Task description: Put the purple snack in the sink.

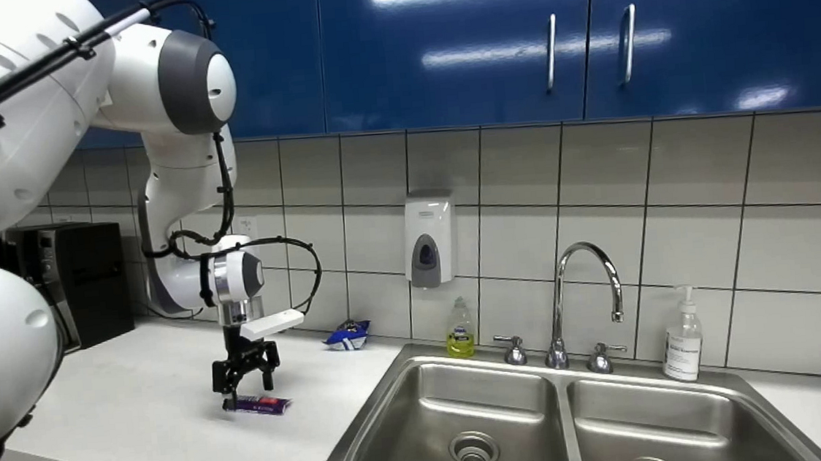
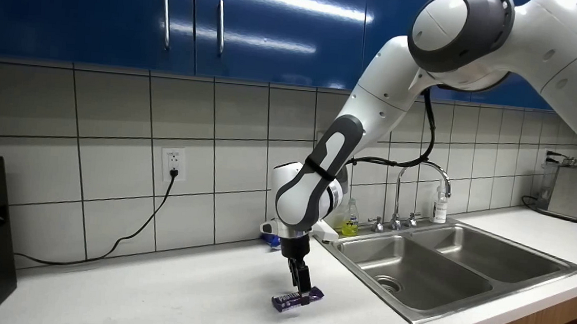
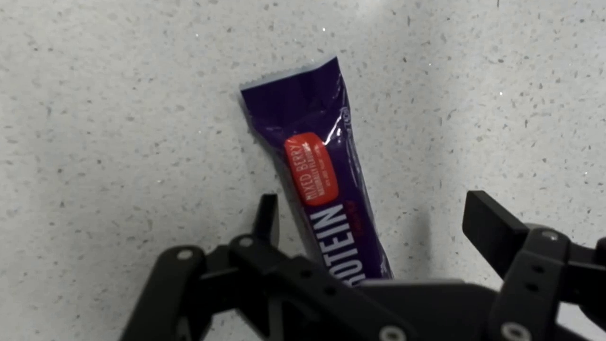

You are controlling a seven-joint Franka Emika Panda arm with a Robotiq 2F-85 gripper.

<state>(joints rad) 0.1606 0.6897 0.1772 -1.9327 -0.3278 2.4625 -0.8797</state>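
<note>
The purple snack is a dark purple bar packet with a red label. It lies flat on the white counter, left of the sink in an exterior view; it also shows in an exterior view and in the wrist view. My gripper points down over it. In the wrist view the gripper is open, one finger on each side of the packet, the left finger nearer to it. The packet's lower end is hidden behind the gripper body there. The double-basin steel sink also shows in an exterior view.
A small blue packet lies by the tiled wall. A yellow soap bottle, a curved chrome faucet and a pump bottle stand at the sink's back edge. A black appliance stands at the counter's far left.
</note>
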